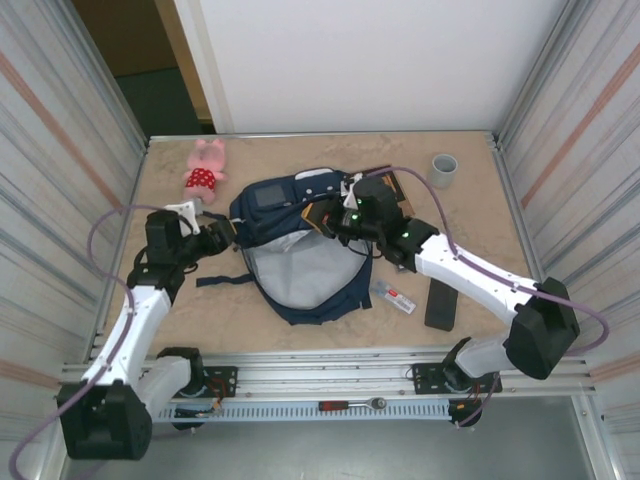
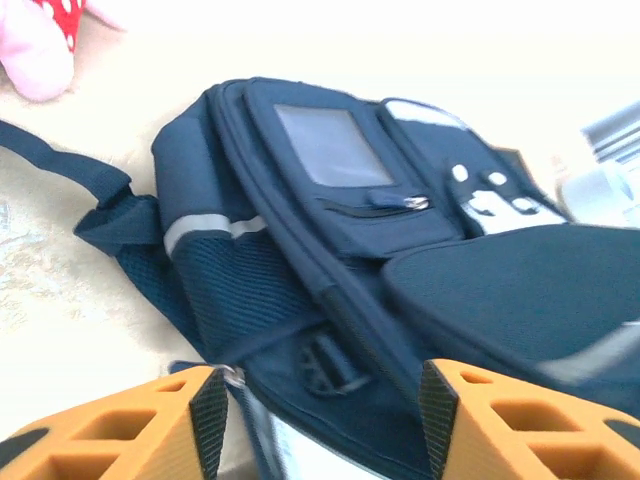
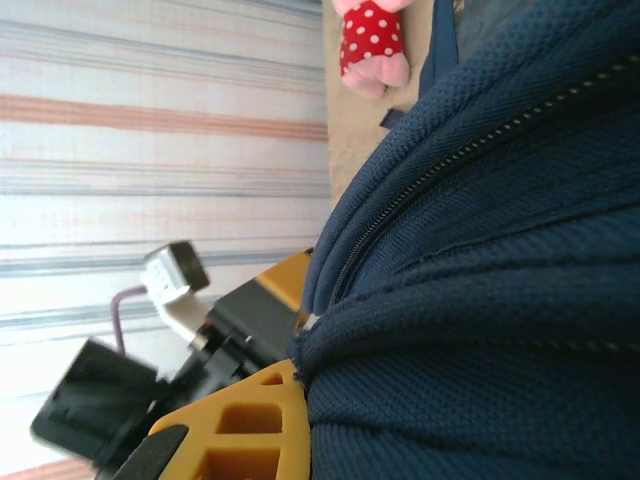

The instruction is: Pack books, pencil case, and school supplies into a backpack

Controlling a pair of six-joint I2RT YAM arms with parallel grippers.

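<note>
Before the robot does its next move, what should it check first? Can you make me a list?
1. Backpack mouth open, grey lining showing: ok.
2. Right jaws shut, pinching the backpack fabric at the top edge of the opening: ok.
3. Left jaws open at the backpack's left side, gripping nothing: ok.
4. Pencil case packed: not ok, it lies on the table to the right of the backpack.
5. Red-label pack packed: not ok, it lies on the table between the backpack and the pencil case.
6. Books inside: cannot tell. One dark book lies on the table behind the right arm.
</note>
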